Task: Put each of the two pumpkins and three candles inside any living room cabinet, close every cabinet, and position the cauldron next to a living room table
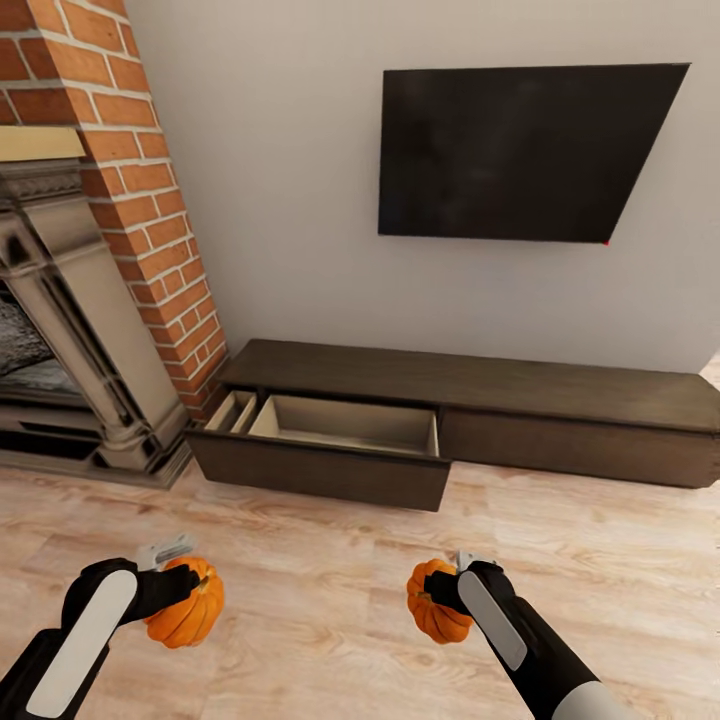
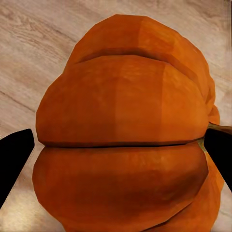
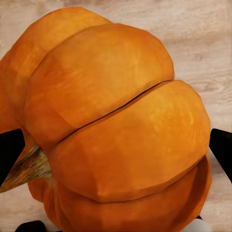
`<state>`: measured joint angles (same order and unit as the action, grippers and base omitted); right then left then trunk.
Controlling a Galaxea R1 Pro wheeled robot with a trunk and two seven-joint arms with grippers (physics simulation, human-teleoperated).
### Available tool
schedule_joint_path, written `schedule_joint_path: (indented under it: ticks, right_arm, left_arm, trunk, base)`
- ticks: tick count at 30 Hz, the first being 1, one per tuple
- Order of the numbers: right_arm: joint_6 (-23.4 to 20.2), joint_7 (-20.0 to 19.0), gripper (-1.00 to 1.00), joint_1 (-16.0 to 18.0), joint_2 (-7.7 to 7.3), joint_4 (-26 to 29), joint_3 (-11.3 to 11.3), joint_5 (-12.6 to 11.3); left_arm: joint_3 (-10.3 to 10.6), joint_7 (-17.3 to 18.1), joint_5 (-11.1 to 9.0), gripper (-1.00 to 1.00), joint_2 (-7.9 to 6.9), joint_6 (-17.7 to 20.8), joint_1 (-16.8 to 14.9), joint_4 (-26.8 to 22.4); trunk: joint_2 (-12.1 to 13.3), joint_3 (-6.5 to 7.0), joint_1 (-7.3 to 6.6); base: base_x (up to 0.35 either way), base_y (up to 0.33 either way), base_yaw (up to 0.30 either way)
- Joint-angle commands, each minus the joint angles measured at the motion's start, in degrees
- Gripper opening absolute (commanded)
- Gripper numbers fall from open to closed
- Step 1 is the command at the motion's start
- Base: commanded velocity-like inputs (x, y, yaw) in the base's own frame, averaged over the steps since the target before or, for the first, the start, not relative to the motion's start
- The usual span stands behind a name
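I hold one pumpkin in each hand above the wooden floor. My left gripper (image 1: 180,590) is shut on an orange ribbed pumpkin (image 1: 188,604) (image 2: 125,140) at the lower left. My right gripper (image 1: 450,590) is shut on the other pumpkin (image 1: 436,602) (image 3: 116,130), whose stem points sideways. Ahead, the long low dark-brown cabinet (image 1: 560,400) stands against the wall. Its left drawer (image 1: 330,470) is pulled out and shows a bare pale inside. Its right front is closed. Candles, cauldron and table are out of view.
A brick fireplace (image 1: 110,200) with a grey stone surround (image 1: 80,330) stands at the left, close to the open drawer. A black TV (image 1: 520,150) hangs on the wall above the cabinet. Light wooden floor (image 1: 330,600) lies between me and the cabinet.
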<state>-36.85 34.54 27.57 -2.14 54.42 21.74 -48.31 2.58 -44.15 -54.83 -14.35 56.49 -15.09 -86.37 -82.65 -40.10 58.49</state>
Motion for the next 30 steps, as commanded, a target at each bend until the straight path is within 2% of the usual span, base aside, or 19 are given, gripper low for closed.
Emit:
schedule_joint_path:
  ticks: [1, 8, 14, 20, 30]
  right_arm:
    - [0.0, 0.6, -1.00, 0.1, -0.06, 0.1, 0.2, -0.6]
    - [0.0, 0.4, -1.00, 0.1, -0.04, 0.1, 0.2, -0.8]
    - [0.0, -2.6, -1.00, 0.1, -0.05, 0.0, 0.2, -0.7]
    - [0.1, -3.0, -1.00, 0.1, -0.06, 0.1, 0.2, -0.4]
    - [0.0, -3.1, -1.00, 0.1, 0.01, 0.3, 0.1, -0.8]
  left_arm:
    - [0.1, -0.6, -0.5, -1.00, -0.08, 0.0, 0.0, -0.1]
    - [0.0, -0.6, -0.8, -1.00, -0.36, 0.0, 0.0, 0.0]
    - [0.0, -0.6, -0.9, -1.00, -0.43, 0.0, 0.0, -0.1]
    - [0.0, -0.6, -1.0, -1.00, -0.34, 0.0, 0.0, -0.1]
    - [0.0, -0.6, -0.9, -1.00, -0.23, 0.0, 0.0, -0.1]
  trunk:
    - [0.0, -0.05, 0.02]
    - [0.0, -0.05, 0.02]
    - [0.0, -0.05, 0.02]
    - [0.0, -0.05, 0.02]
    - [0.0, -0.05, 0.02]
  base:
    - [0.141, 0.299, -0.268]
    - [0.056, 0.324, -0.277]
    - [0.003, 0.337, -0.254]
    - [0.047, 0.337, -0.036]
    - [0.198, 0.294, -0.001]
